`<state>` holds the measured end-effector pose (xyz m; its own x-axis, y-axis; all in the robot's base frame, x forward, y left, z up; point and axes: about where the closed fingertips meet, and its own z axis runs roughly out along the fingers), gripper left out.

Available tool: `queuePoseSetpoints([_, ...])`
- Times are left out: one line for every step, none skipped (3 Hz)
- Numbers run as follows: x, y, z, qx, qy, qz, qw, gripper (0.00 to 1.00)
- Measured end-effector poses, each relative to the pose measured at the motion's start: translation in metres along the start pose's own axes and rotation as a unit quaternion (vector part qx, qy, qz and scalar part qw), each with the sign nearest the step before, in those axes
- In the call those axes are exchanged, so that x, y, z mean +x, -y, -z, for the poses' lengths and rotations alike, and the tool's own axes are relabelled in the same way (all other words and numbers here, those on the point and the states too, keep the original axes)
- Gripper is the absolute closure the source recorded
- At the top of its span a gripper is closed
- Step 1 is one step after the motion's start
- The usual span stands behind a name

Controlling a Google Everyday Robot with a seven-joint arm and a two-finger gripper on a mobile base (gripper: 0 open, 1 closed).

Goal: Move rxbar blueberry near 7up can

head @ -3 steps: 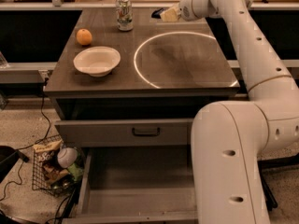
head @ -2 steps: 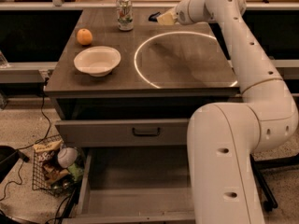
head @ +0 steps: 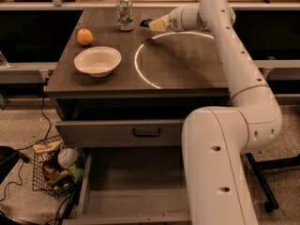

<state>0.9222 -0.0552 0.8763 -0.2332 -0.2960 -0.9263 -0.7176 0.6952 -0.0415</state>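
Observation:
The 7up can (head: 124, 13) stands upright at the back of the table, silvery with green marking. My gripper (head: 153, 24) is just to the right of the can, a little above the tabletop, at the end of the white arm that reaches in from the right. It is shut on the rxbar blueberry (head: 145, 21), a small dark flat bar that sticks out from the fingers toward the can. A short gap lies between the bar and the can.
An orange (head: 85, 36) and a white bowl (head: 97, 60) sit on the left part of the dark table (head: 187, 74). A white ring is marked on the tabletop. Below, the bottom drawer (head: 136, 196) stands open. A wire basket (head: 51, 170) of clutter is on the floor at left.
My gripper has moved left along the back of the table with the dark bar in it, closer to the can. The can, orange and bowl have not moved.

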Motion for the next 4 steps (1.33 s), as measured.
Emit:
queuePoseSetpoints([0.001, -0.002, -0.004, -0.003, 0.000, -0.001, 1.0000, 0.83])
queuePoseSetpoints([0.003, -0.004, -0.007, -0.005, -0.002, -0.002, 1.0000, 0.60])
queuePoseSetpoints([0.004, -0.006, -0.011, -0.007, -0.003, -0.002, 1.0000, 0.36])
queuePoseSetpoints([0.006, -0.008, -0.014, -0.010, -0.004, -0.002, 0.9999, 0.13])
